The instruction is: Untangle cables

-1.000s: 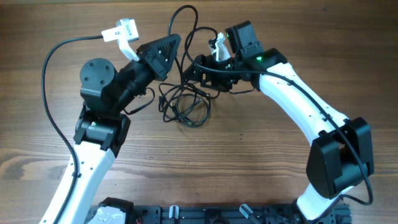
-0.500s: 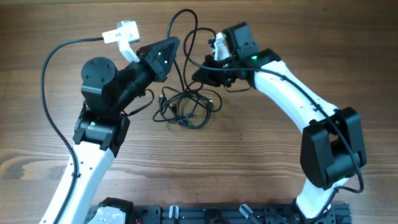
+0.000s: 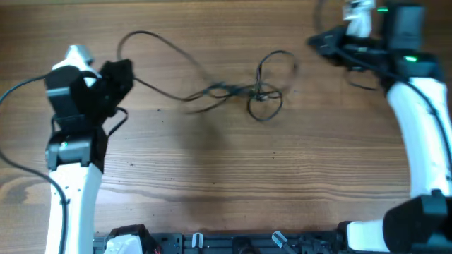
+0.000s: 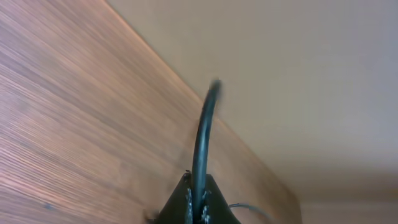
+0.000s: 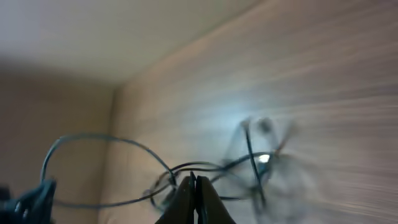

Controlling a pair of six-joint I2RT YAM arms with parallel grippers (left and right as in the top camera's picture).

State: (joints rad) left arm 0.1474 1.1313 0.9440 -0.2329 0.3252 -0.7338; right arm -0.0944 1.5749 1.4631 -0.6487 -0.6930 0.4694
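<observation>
The cables (image 3: 261, 95) lie stretched across the far middle of the wooden table, with a small dark knot and loop there. One long strand (image 3: 169, 49) arcs left to my left gripper (image 3: 120, 69). In the left wrist view the left gripper (image 4: 198, 188) is shut on a black cable (image 4: 204, 130) that rises from between its tips. My right gripper (image 3: 316, 41) is at the far right, apart from the knot. In the right wrist view the right gripper (image 5: 194, 180) is shut, with the blurred cables (image 5: 249, 152) on the table beyond it. Whether it pinches a thin strand does not show.
The wooden table (image 3: 226, 169) spreads bare in front of the cables. A black rail (image 3: 233, 243) runs along the near edge between the arm bases. The left arm's own wire (image 3: 14, 85) curves off the left side. A beige wall (image 4: 298, 74) lies past the table's edge.
Both arms have swung apart, the left to the left and the right to the far right. The tangle has been drawn out into a long line. The right gripper has shut.
</observation>
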